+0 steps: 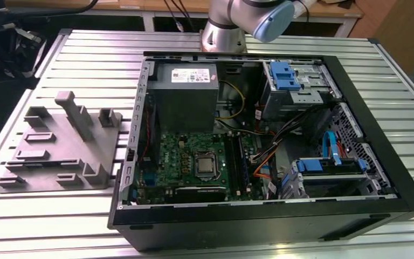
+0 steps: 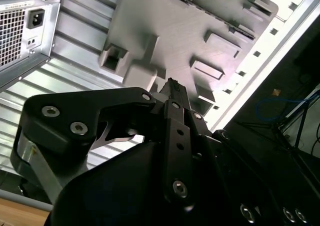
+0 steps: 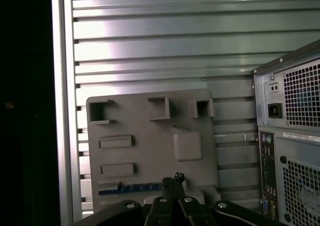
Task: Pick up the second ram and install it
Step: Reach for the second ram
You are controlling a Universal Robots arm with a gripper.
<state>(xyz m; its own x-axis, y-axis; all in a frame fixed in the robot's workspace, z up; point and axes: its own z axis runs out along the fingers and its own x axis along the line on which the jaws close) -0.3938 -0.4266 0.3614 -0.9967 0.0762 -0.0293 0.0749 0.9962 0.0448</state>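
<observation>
Where the grey fixture (image 3: pixel 150 136) sits on the slatted table (image 3: pixel 165 40) beside the open computer case (image 1: pixel 228 226), the second ram (image 3: pixel 131 188) lies along the fixture's edge closest to the gripper (image 3: pixel 171 179). It is a thin, dark-blue strip, one end hidden behind the fingers. Its long axis runs with the table's slats, pointing toward the case's rear panel (image 3: pixel 295 151). The gripper hangs over the fixture, fingers together, holding nothing
</observation>
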